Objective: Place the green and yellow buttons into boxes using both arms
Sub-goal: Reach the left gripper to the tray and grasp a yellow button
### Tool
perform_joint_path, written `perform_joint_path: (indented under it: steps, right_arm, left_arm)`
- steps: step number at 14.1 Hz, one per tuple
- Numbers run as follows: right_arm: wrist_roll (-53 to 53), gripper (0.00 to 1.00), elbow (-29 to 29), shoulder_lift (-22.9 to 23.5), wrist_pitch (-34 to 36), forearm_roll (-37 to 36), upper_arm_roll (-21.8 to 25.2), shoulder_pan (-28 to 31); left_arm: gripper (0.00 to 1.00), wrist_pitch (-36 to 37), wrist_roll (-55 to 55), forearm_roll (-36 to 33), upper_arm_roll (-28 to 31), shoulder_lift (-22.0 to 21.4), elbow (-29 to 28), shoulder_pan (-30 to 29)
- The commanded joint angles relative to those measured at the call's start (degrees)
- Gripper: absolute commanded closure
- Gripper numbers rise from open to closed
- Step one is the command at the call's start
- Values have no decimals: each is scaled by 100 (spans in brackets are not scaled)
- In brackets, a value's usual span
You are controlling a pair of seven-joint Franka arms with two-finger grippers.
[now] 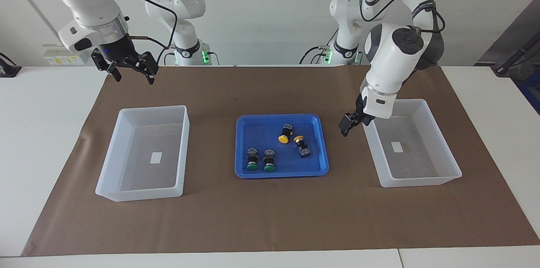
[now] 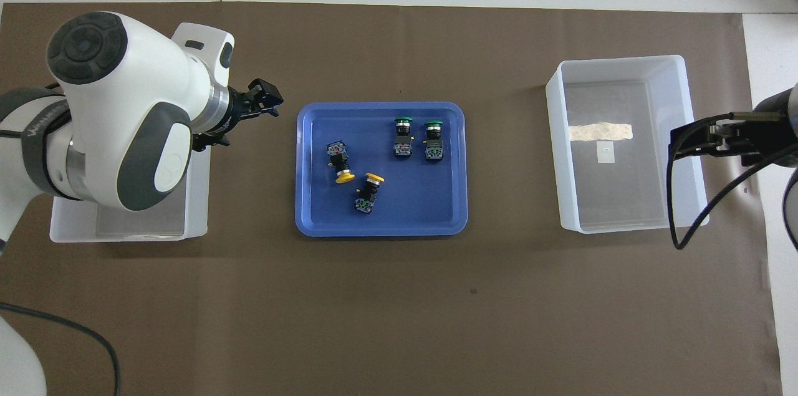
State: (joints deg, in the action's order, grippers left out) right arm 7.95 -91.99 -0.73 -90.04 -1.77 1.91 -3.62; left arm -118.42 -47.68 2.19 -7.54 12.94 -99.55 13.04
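Observation:
Two green buttons and two yellow buttons lie on their sides in the blue tray. From overhead the green buttons lie farther from the robots than the yellow buttons. My left gripper hangs open and empty over the mat, between the tray and the box at the left arm's end. High over the mat by the other box, my right gripper waits open and empty. Both boxes hold only a label.
A brown mat covers most of the white table. The left arm's big white links hide much of its box from overhead. A black cable hangs from the right arm over its box's corner.

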Motion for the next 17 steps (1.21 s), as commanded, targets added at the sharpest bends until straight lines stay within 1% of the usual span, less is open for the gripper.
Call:
perform_joint_path:
  steps: [1,2,3,5,6,11,13,17]
  right_arm:
    - [23,0,-3,-15,57,28,-15,37]
    - [23,0,-3,-15,57,28,-15,37]
    - [23,0,-3,-15,57,28,-15,37]
    - [23,0,-3,-15,57,28,-15,37]
    - [23,0,-3,-15,57,28,-15,37]
    - [23,0,-3,-15,57,28,-15,37]
    - [23,0,-3,-15,57,28,-15,37]
    - [23,0,-3,-15,57,28,-15,37]
  left_arm:
    - [0,-575,-828,-25,95,427,-38,611]
    - [0,-655,-900,-69,95,551,-3,682]
    - [0,-717,-988,-191,104,839,119,848]
    - [0,-1137,-1409,-568,112,1183,191,964]
    - [0,-1192,-1419,-657,112,1220,164,972]
    - [0,-1350,-1446,-667,112,1290,-73,1043]
    - [0,-1683,-1507,-676,121,1290,-301,1095]
    - [0,-1737,-1507,-676,130,1290,-328,1104]
